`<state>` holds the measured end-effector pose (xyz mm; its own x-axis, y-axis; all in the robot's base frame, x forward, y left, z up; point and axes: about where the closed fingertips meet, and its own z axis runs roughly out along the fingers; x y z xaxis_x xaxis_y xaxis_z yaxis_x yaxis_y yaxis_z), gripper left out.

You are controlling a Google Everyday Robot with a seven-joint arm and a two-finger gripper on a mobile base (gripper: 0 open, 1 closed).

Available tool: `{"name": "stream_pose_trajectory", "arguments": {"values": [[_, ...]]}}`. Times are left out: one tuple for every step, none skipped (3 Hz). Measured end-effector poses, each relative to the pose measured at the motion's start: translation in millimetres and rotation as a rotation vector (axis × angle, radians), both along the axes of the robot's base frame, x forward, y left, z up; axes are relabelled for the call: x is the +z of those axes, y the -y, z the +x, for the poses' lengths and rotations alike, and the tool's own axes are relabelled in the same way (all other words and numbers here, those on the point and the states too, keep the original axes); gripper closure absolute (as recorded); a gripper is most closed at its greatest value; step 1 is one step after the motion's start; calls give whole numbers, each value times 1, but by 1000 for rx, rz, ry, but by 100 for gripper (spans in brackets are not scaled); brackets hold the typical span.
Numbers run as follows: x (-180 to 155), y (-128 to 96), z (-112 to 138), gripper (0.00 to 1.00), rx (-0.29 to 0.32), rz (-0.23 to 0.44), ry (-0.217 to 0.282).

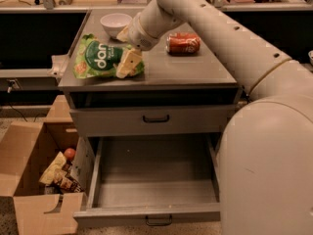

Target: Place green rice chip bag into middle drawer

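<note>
Camera view: the hand (128, 62) is set on the end of the bag (100, 58) nearest the can (183, 43); the bag is stretched sideways. Clamped or not cannot be told.

Just behind the gripper (128, 62), which is low over the cabinet top (186, 72), sits a bowl (116, 23). A can (183, 43) lies to its right, and a box (29, 180) stands below-left.

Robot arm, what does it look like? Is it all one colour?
The arm is creamy white, thick and round like a tube, with a row of little dark dots along it and a thin seam line. Its gripper is pale yellow, down at the green rice chip bag.
</note>
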<state>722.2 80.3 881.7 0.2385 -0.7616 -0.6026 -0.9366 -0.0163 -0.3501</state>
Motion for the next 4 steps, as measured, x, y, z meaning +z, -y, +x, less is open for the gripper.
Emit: {"name": "stream_pose_trajectory", "arguments": {"values": [[-7, -16, -1, 43, 31, 18, -19], [15, -33, -26, 74, 115, 70, 22], [59, -31, -66, 97, 191, 134, 119], [100, -11, -107, 100, 246, 236, 205]]}}
